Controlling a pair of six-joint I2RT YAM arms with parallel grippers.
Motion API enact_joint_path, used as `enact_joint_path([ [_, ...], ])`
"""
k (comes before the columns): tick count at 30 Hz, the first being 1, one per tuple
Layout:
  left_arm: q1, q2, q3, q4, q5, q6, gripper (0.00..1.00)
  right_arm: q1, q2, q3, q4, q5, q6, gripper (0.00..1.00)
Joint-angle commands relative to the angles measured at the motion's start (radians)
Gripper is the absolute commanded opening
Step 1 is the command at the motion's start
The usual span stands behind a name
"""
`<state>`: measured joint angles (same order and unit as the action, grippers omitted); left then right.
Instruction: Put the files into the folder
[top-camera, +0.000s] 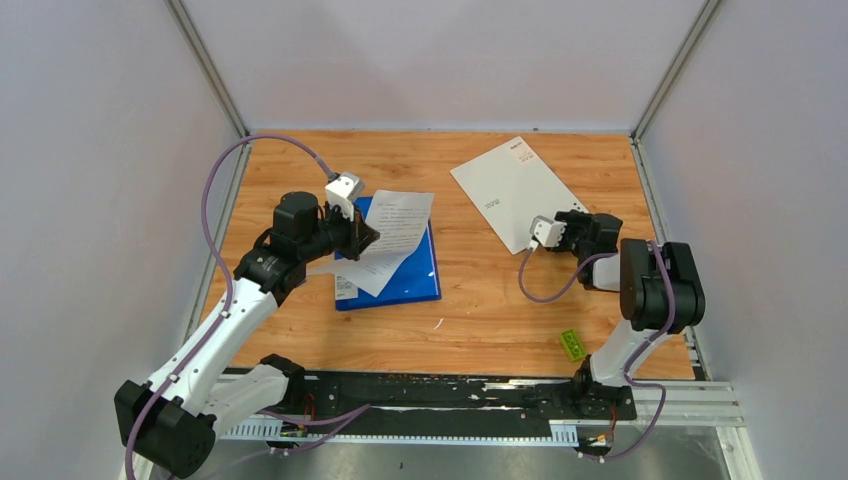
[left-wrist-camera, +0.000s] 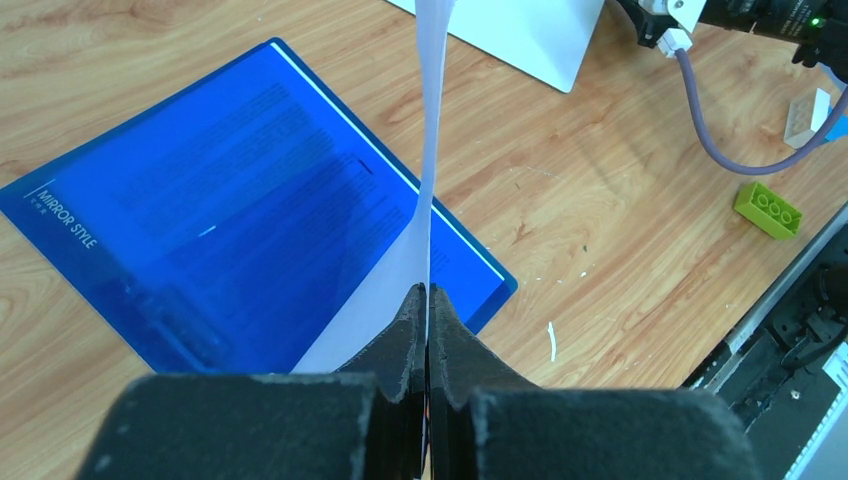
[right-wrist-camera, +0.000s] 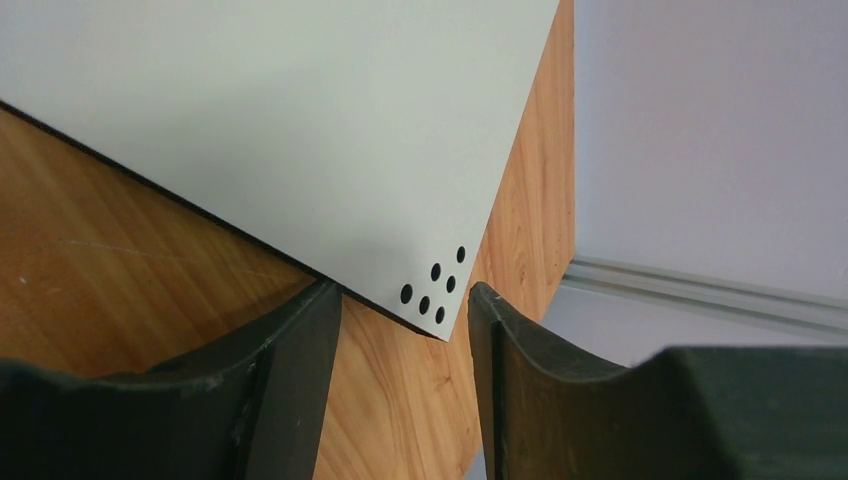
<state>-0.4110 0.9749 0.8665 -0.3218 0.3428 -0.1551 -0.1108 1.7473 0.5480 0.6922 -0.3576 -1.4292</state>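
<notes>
The blue folder (top-camera: 415, 270) lies flat left of the table's middle. My left gripper (top-camera: 368, 232) is shut on the edge of one file, a white printed sheet (top-camera: 402, 222) that curls up over the folder. In the left wrist view this sheet (left-wrist-camera: 432, 150) stands edge-on, rising from the pinched fingertips (left-wrist-camera: 428, 292). Print from another sheet shows through the folder's blue cover (left-wrist-camera: 200, 230), and white paper sticks out at its near-left side (top-camera: 360, 278). My right gripper (right-wrist-camera: 405, 300) is open, with the near corner of a pale grey cover (right-wrist-camera: 300, 130) between its fingers (right-wrist-camera: 290, 370).
The grey cover (top-camera: 515, 190) lies at the back right of the table. A green brick (top-camera: 572, 344) sits near the front right edge by the right arm's base. Grey walls close off both sides and the back. A black rail runs along the front.
</notes>
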Motion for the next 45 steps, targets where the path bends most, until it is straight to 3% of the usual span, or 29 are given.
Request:
enact_joint_path([
  [1, -0.002, 0.001, 0.02, 0.02, 0.006, -0.008, 0.0, 0.026, 0.021, 0.005, 0.087, -0.065, -0.065, 0.49],
  [8, -0.002, -0.004, 0.014, 0.02, 0.001, -0.006, 0.0, 0.091, 0.093, 0.047, 0.116, -0.043, -0.139, 0.51],
  [9, -0.002, -0.004, 0.013, 0.02, -0.002, -0.005, 0.0, 0.099, 0.103, 0.054, 0.115, -0.04, -0.141, 0.47],
  [13, -0.002, -0.009, 0.012, 0.015, -0.019, 0.0, 0.0, 0.121, 0.108, 0.069, 0.134, -0.04, -0.117, 0.11],
  [15, -0.002, -0.014, 0.012, 0.013, -0.032, 0.002, 0.0, 0.142, 0.102, 0.074, 0.146, -0.043, -0.088, 0.0],
  [23, 0.012, -0.035, 0.001, 0.019, -0.074, -0.009, 0.0, 0.187, 0.064, 0.048, 0.328, -0.005, 0.234, 0.0],
  [27, 0.015, -0.039, -0.002, 0.016, -0.096, -0.013, 0.0, 0.182, 0.063, 0.065, 0.284, 0.008, 0.302, 0.0],
  [28, 0.014, -0.04, -0.005, 0.015, -0.1, -0.015, 0.0, 0.172, 0.066, 0.058, 0.303, -0.014, 0.298, 0.05],
  [30, 0.014, -0.042, -0.011, 0.017, -0.098, -0.017, 0.0, 0.143, 0.068, 0.05, 0.338, -0.05, 0.279, 0.29],
  [34, 0.015, -0.052, -0.017, 0.026, -0.088, -0.023, 0.0, 0.087, 0.06, 0.051, 0.264, -0.1, 0.182, 0.46],
  [38, 0.015, -0.051, -0.016, 0.028, -0.079, -0.027, 0.0, 0.083, 0.088, 0.045, 0.195, -0.056, 0.02, 0.49],
  [41, 0.015, -0.048, -0.018, 0.033, -0.062, -0.033, 0.0, 0.077, 0.119, 0.043, 0.269, -0.035, 0.026, 0.49],
  [45, 0.015, -0.04, -0.014, 0.032, -0.045, -0.036, 0.0, 0.077, 0.151, 0.07, 0.236, -0.038, -0.029, 0.5],
])
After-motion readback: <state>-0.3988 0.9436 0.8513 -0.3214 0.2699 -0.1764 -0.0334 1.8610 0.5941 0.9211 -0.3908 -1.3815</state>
